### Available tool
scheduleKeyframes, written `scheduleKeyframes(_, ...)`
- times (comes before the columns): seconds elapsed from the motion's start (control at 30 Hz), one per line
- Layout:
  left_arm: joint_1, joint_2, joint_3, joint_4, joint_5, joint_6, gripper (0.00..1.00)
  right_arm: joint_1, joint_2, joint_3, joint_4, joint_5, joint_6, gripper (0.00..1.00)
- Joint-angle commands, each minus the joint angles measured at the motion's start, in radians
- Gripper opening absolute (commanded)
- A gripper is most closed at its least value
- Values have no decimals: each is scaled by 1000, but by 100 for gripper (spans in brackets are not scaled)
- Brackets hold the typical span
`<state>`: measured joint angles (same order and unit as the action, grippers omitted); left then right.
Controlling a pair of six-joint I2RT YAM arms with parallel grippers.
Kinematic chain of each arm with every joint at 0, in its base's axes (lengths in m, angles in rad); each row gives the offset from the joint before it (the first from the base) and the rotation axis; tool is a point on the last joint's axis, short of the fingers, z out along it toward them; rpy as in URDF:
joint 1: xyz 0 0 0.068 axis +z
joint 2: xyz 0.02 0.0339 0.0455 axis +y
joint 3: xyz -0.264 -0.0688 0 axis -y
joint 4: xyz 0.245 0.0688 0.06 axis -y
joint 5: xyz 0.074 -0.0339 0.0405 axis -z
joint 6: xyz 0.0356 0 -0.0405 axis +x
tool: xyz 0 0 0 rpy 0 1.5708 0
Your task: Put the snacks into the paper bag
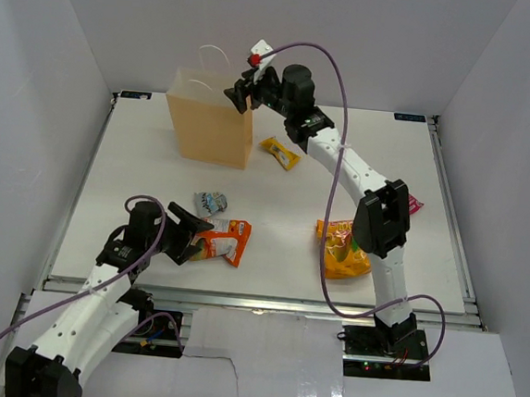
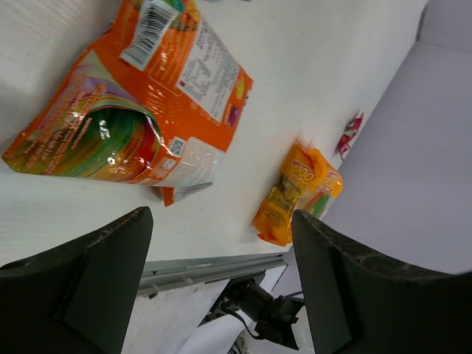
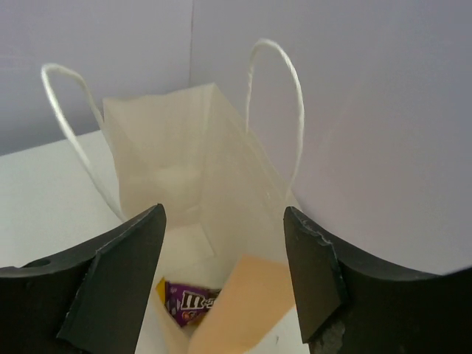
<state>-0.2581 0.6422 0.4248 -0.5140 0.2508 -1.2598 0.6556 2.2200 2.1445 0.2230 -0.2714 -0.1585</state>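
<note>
The left gripper (image 1: 184, 234) sits low over the near left part of the table (image 1: 138, 160). Its jaws are spread wide with nothing between them. Its open side faces the orange-white pouch (image 1: 224, 241), which lies flat just beside it. In the left wrist view the pouch (image 2: 147, 110) lies ahead of the two dark fingers (image 2: 96, 280), not between them.

To the right, near the right arm's base, lies the big orange-yellow chip bag (image 1: 342, 250), partly behind that arm. A little beyond the pouch lies a small silver-blue packet (image 1: 212, 203), close to it but apart. A magenta wrapper (image 1: 415, 206) lies further right, beyond the chip bag and half hidden by the right arm. A yellow wrapper (image 1: 279, 151) lies further back near the middle, just right of the paper bag.

The paper bag (image 1: 209, 124) stands upright at the far left of the table, its mouth open and its white cord handles (image 3: 276, 96) sticking up. The right gripper (image 1: 240, 94) hangs over the bag's mouth, its jaws set wide and empty. The right wrist view looks down into the bag, where a dark purple packet (image 3: 190, 302) lies on the bottom.
</note>
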Motion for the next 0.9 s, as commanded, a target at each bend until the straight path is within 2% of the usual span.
scheduleKeyframes(0.0,-1,65,12,8,5,-47,86,-59,-157,-46,-60,-104,34,73)
scheduleKeyframes(0.1,-4,112,37,0,-11,-47,85,-109,-264,-147,-157,-227,40,80)
scheduleKeyframes(0.2,-10,152,64,-36,-54,-50,85,-155,-416,-352,-221,-376,-5,84)
scheduleKeyframes(0.23,-13,168,74,-47,-73,-52,85,-165,-454,-455,-272,-394,-65,86)
scheduleKeyframes(0.3,-15,229,94,-66,-84,-56,85,-186,-560,-559,-378,-413,-120,89)
scheduleKeyframes(0.37,-21,279,110,-70,-96,-61,85,-208,-665,-731,-418,-429,-157,89)
scheduleKeyframes(0.53,-49,439,184,-61,-130,-70,84,-300,-859,-1042,-433,-457,-179,90)
scheduleKeyframes(0.7,-78,534,218,-40,-157,-84,81,-384,-967,-1175,-447,-474,-176,91)
scheduleKeyframes(0.83,-86,609,210,-20,-174,-82,72,-427,-1007,-1230,-444,-491,-158,90)
scheduleKeyframes(0.87,-87,616,206,-9,-174,-79,65,-430,-1011,-1239,-445,-494,-151,91)
